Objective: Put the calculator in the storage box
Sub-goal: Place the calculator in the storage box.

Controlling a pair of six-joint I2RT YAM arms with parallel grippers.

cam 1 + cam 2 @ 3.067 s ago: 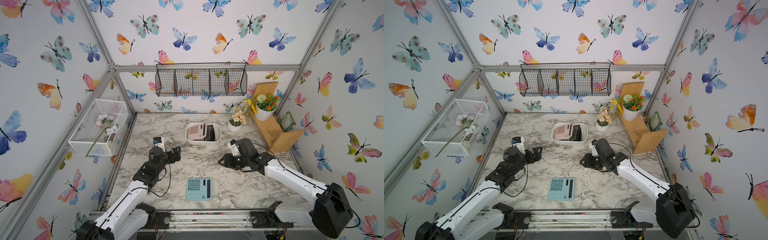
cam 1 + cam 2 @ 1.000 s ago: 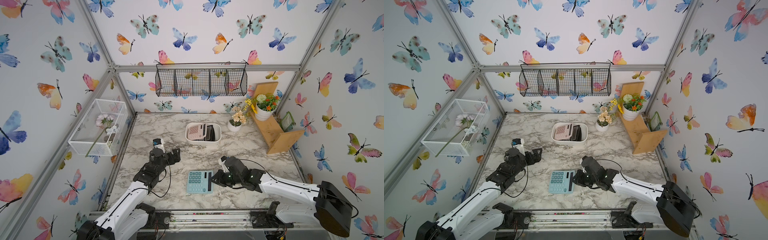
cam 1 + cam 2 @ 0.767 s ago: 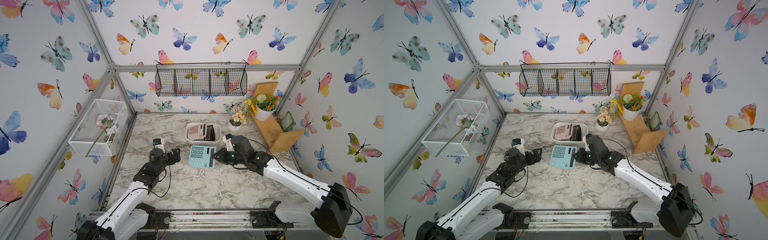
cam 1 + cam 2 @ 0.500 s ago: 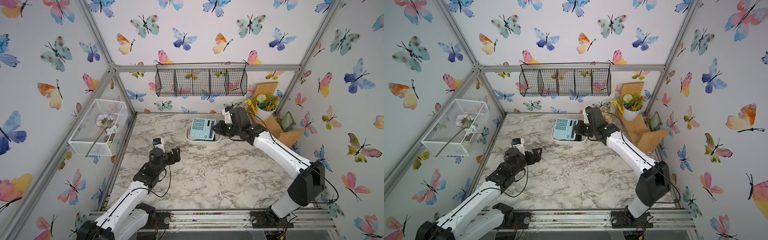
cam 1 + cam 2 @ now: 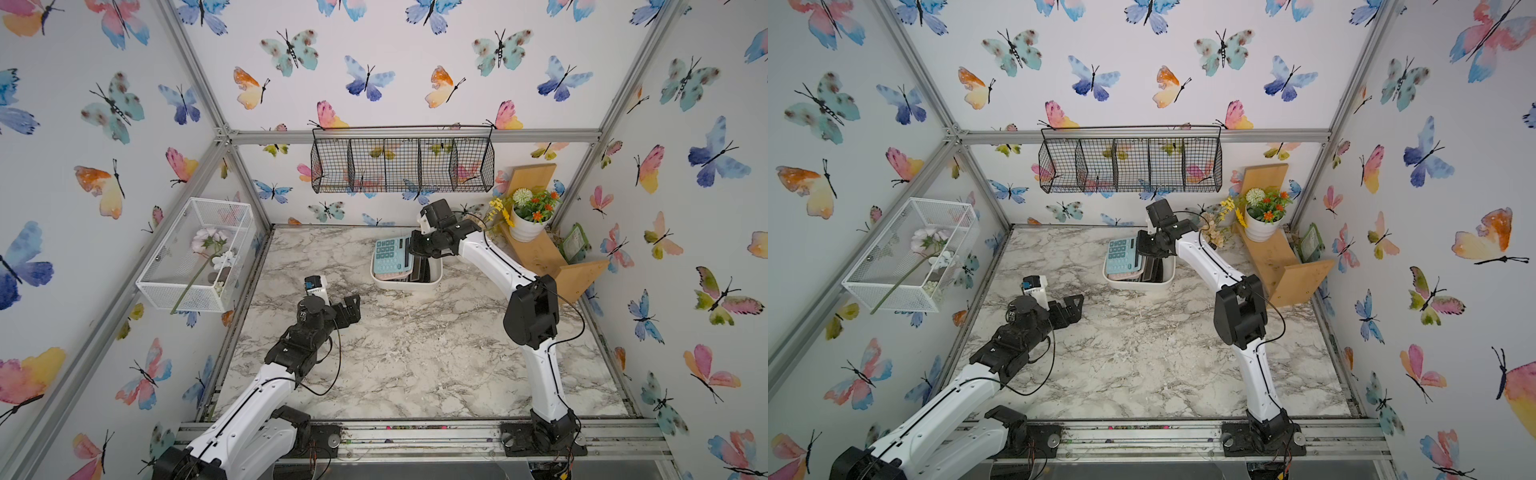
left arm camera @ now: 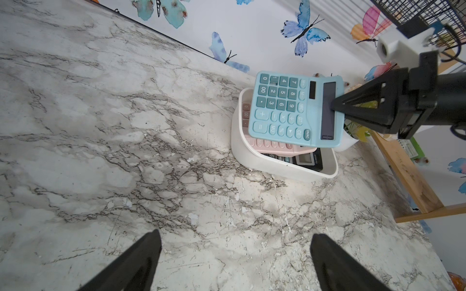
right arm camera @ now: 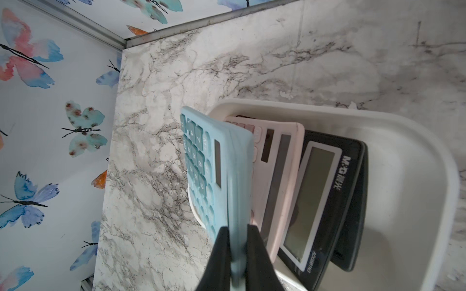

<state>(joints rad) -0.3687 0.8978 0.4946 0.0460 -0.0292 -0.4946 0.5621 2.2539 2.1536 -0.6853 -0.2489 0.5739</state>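
Plainly, the right end effector [image 7: 237,234] gripped the blue calculator [image 6: 285,108] — tilted over the storage box [image 6: 277,166] — while the left end effector [image 6: 235,236] gaped open.

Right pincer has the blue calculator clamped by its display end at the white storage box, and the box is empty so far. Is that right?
Not quite: the storage box is not empty. The right wrist view shows a pink calculator and a black calculator leaning inside it. The rest holds: the right pincer is clamped on the display end of the blue calculator at the box.
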